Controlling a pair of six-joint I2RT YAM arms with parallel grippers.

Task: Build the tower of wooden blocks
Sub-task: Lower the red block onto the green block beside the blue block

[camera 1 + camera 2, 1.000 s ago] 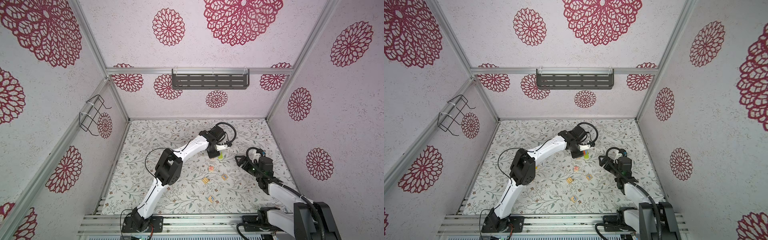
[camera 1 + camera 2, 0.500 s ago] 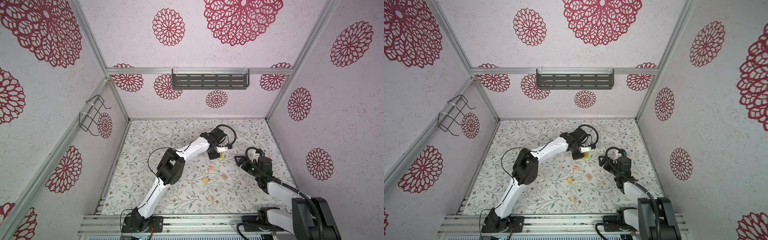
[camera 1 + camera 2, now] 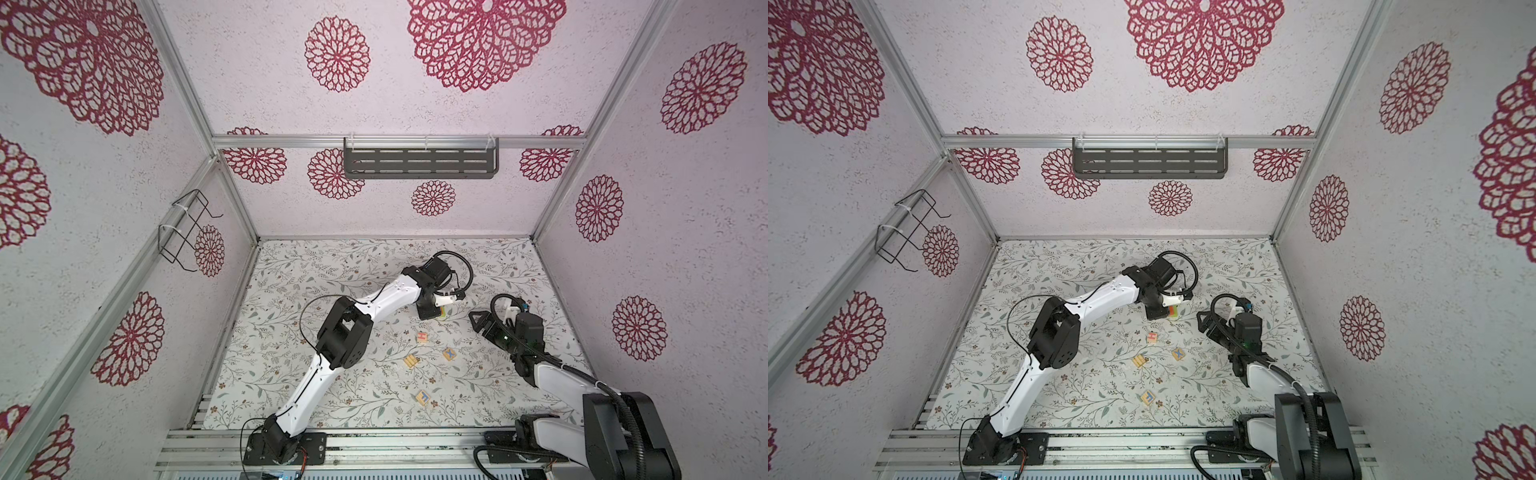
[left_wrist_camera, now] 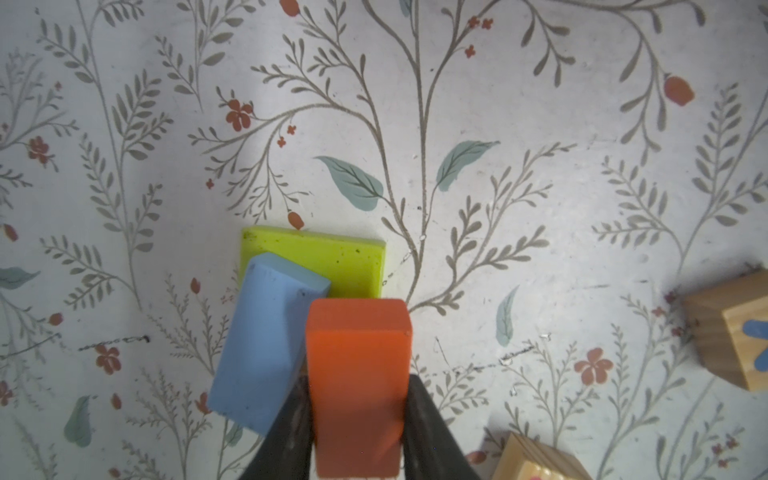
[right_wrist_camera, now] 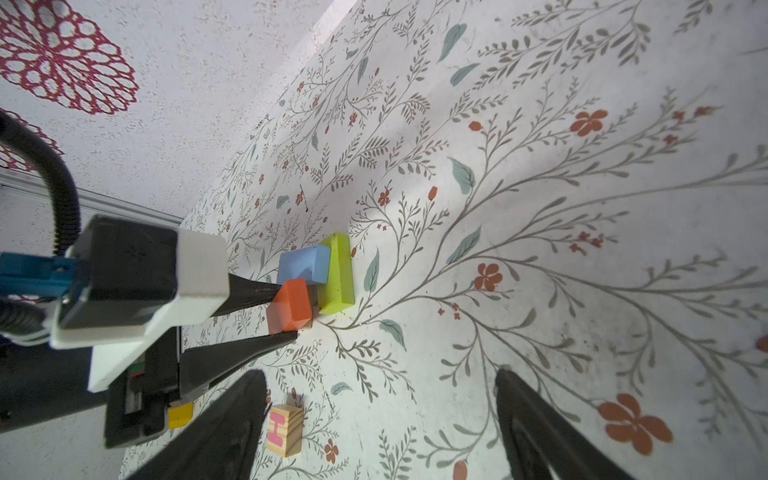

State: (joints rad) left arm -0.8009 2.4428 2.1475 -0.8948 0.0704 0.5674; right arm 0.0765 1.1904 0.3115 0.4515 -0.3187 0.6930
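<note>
Tower (image 3: 443, 312), far centre of table (image 3: 291, 270): lime block (image 4: 332, 257) flat, blue block (image 4: 266, 332) askew on it. Left gripper (image 4: 359, 415) was clamped on orange block (image 4: 359, 353) alongside. Right gripper (image 5: 378, 386) hung just right, jaws apart, empty. Pink-lettered "H" cube (image 5: 284, 430) and blue-lettered "X" cube (image 3: 449, 354) lay loose nearer.

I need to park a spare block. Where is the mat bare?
Bare: the mat strip under the back wall, and the mat's left side beside the left arm. Crowded: around the orange block in the left end effector, by the lime block, and the letter cubes mid-mat.
</note>
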